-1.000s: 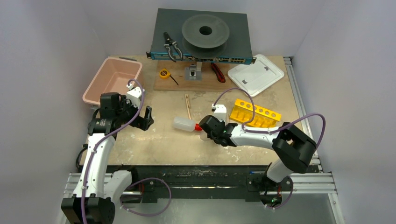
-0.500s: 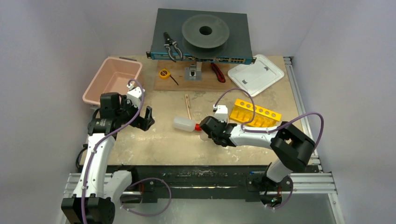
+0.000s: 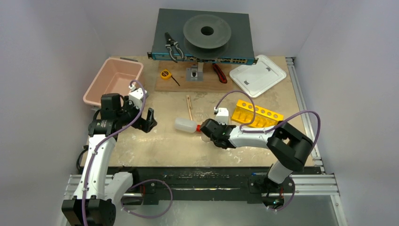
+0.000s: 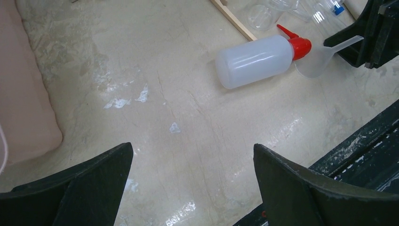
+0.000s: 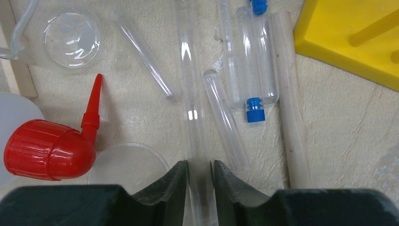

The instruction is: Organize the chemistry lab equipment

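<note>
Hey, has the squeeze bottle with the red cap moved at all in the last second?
No. The squeeze bottle lies on its side in the same spot on the table, just below the near end of the wooden stick.

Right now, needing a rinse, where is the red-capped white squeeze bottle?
Top view: the translucent white red-capped squeeze bottle lies on its side mid-table, below the thin wooden stick, cap pointing right.

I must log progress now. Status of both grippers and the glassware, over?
Left gripper open, hovering, empty. Right gripper pinching long clear tube, tube lying flat. Red cap, short tube close beside.
</note>
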Controlling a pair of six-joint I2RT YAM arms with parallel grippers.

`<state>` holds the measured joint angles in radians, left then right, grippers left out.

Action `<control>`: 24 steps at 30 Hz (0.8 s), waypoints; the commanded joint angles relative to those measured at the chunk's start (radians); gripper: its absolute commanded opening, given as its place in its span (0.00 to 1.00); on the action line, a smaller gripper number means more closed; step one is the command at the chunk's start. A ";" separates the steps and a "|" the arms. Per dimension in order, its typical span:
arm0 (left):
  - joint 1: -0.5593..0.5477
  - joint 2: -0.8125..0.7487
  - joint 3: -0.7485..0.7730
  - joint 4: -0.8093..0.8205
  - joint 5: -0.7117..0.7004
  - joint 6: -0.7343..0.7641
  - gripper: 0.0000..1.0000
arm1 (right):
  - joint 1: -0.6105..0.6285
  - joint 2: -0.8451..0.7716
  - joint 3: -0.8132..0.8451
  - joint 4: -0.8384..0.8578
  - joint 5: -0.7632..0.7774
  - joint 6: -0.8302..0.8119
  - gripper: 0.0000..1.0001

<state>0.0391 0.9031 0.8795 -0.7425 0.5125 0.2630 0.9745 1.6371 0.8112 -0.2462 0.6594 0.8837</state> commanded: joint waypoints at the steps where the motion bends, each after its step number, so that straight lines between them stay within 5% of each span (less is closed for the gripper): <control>1: 0.002 0.003 0.029 0.003 0.076 0.032 1.00 | -0.003 -0.011 -0.015 -0.020 0.029 0.034 0.21; 6: 0.001 0.018 0.082 -0.042 0.146 0.076 1.00 | -0.004 -0.113 0.005 -0.075 0.046 0.019 0.06; 16: -0.051 0.019 0.185 -0.084 0.301 0.223 1.00 | -0.003 -0.438 0.030 -0.094 -0.076 -0.196 0.00; 24: -0.066 0.018 0.375 -0.487 0.484 0.832 1.00 | -0.004 -0.682 0.028 0.021 -0.579 -0.410 0.00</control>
<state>-0.0223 0.9333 1.1343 -1.0142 0.8642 0.7258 0.9730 1.0306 0.8097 -0.3099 0.3943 0.6048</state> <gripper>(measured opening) 0.998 0.180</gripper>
